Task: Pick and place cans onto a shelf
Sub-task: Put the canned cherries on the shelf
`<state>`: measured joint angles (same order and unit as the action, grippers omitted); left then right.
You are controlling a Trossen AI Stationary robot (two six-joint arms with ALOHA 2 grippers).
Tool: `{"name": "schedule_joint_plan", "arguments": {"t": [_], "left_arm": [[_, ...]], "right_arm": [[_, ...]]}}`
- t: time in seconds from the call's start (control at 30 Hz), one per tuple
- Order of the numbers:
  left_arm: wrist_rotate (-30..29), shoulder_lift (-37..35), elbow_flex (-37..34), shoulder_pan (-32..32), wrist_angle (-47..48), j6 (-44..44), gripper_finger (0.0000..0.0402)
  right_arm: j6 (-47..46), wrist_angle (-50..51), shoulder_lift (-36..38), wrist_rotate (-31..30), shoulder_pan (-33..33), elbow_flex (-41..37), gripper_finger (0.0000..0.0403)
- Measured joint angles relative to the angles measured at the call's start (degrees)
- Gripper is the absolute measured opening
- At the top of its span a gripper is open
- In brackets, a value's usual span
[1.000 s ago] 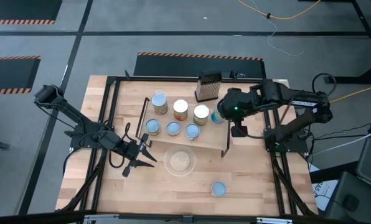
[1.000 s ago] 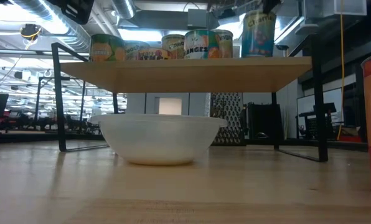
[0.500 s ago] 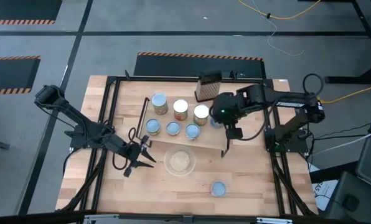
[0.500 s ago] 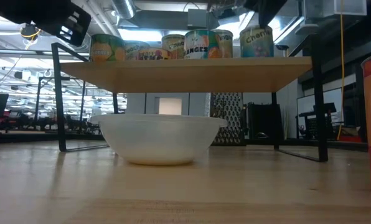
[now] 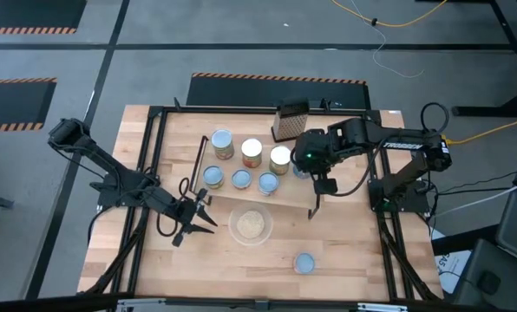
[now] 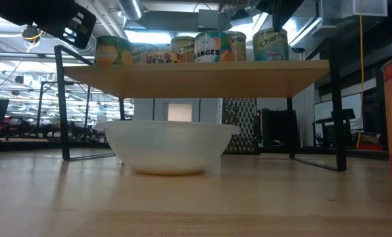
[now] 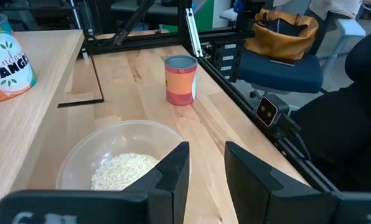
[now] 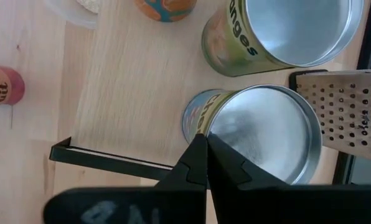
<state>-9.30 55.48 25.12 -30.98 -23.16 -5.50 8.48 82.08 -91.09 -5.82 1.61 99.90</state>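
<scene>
Right wrist view: the closed right gripper is seen above a can set on the shelf. Placement seems finished; next, the counter's last can must be fetched. Left gripper is held open.

In the low view, a can on the shelf reads "ANGES", and the can at the shelf's right end reads "Cherri". In the left wrist view, a can shows "RANGES" under a line too cut off to read. In the right wrist view, a can reads "anges".
</scene>
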Motion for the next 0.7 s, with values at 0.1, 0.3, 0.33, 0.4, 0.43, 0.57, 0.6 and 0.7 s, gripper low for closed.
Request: {"name": "schedule_joint_plan", "arguments": {"t": [0.1,0.3,0.33,0.4,0.43,0.57,0.6,0.7], "left_arm": [[0.0,0.0,0.0,0.0,0.0,0.0,0.0094],[0.0,0.0,0.0,0.0,0.0,0.0,0.0094],[0.0,0.0,0.0,0.0,0.0,0.0,0.0094],[0.0,0.0,0.0,0.0,0.0,0.0,0.0094],[0.0,0.0,0.0,0.0,0.0,0.0,0.0094],[0.0,0.0,0.0,0.0,0.0,0.0,0.0094],[0.0,0.0,0.0,0.0,0.0,0.0,0.0094],[0.0,0.0,0.0,0.0,0.0,0.0,0.0094]], "right_arm": [[0.0,0.0,0.0,0.0,0.0,0.0,0.0006],[0.0,0.0,0.0,0.0,0.0,0.0,0.0007],[0.0,0.0,0.0,0.0,0.0,0.0,0.0007],[-0.4,0.0,0.0,0.0,0.0,0.0,0.0007],[-0.6,0.0,0.0,0.0,0.0,0.0,0.0007],[-0.6,-0.1,0.0,0.0,0.0,0.0,0.0008],[-0.6,0.0,0.0,0.0,0.0,0.0,0.0008],[-0.6,-0.1,0.0,-0.1,0.0,0.0,0.0008]]}}
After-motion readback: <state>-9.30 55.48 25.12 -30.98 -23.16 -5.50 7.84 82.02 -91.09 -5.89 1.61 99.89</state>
